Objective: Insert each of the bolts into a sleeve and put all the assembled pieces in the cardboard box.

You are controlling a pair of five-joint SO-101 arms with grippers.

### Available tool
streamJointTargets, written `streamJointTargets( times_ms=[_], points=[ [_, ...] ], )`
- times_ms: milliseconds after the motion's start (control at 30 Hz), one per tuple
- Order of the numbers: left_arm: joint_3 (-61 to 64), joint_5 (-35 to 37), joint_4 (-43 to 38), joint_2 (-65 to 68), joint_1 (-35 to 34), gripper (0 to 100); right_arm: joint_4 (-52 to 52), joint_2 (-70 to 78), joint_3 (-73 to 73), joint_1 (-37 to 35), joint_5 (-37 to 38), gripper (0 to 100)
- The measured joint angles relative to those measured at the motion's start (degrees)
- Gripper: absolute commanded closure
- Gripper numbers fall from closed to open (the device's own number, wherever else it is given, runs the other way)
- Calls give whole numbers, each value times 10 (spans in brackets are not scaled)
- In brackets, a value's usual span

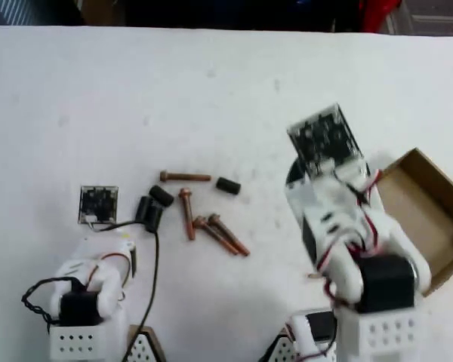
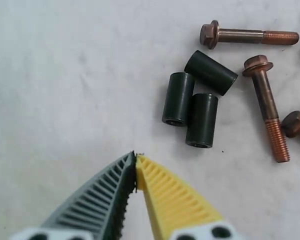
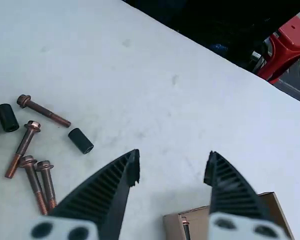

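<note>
Entry: the counter (image 1: 211,90) carries all the parts. The cardboard box (image 1: 430,204) sits at its right side; what it holds I cannot tell. Over bare counter near the box, the right gripper (image 3: 172,167) has its jaws released and empty. The left gripper (image 2: 135,162) has its jaws clenched tip to tip on nothing, near three sleeves (image 2: 201,120). Four bolts (image 1: 186,177) lie loose mid-counter, with a fourth sleeve (image 1: 227,185) just beside them. Judgement: none of these is assembled, so four insertions and the boxing remain.

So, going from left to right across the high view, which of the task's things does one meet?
A group of sleeves, the bolts beside it, a lone sleeve, the cardboard box.
</note>
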Motion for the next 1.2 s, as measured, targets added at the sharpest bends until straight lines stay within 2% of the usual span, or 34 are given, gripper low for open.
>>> streamJointTargets(
  times_ms=[200, 467, 667, 1033, 1200],
  points=[
    [0, 0, 0, 0, 0, 977, -4, -71, 93, -40, 0, 800],
    [8, 0, 0, -3, 0, 977, -52, -83, 210, -48, 0, 800],
    [16, 0, 0, 0, 0, 977, -53, -33, 222, -48, 0, 800],
    [18, -2, 0, 0, -4, 977, -86, 62, 222, -149, 0, 800],
    [18, -2, 0, 0, -45, 977, -95, 63, 222, -153, 0, 800]
  ],
)
